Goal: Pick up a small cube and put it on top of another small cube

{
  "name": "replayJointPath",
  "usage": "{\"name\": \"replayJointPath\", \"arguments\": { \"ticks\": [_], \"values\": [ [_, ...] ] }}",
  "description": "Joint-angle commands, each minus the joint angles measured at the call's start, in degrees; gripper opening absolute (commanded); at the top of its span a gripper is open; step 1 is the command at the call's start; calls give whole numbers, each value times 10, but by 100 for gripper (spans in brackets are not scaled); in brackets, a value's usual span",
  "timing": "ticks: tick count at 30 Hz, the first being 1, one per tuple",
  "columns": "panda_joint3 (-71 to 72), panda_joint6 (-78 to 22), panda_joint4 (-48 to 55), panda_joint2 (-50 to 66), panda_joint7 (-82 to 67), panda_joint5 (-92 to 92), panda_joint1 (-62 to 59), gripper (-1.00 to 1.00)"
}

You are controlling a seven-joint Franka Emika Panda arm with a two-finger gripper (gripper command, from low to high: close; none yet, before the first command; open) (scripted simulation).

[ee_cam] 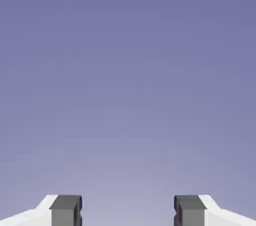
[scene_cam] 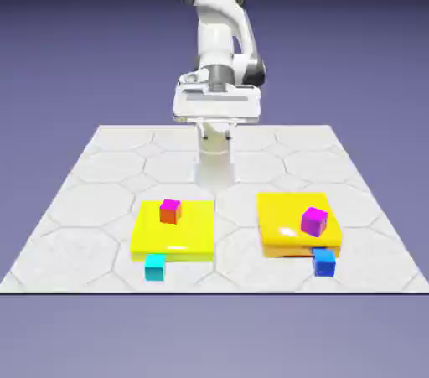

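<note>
Two yellow slabs (scene_cam: 173, 234), cyan cube (scene_cam: 155, 266)

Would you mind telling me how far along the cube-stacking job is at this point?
Nothing is done yet: the small cyan cube sits on the table by a yellow slab. The gripper is open and empty, far up at the table's back. Approach, grasp and stacking all remain.
</note>
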Motion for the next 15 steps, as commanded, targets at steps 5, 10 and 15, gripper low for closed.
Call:
{"name": "replayJointPath", "arguments": {
  "ticks": [5,10,15],
  "values": [
    [-41,-58,60,104,-37,21,8,0],
    [-81,-116,120,208,-74,41,17,0],
    [-122,-174,180,311,-111,62,25,0]
  ]
}}
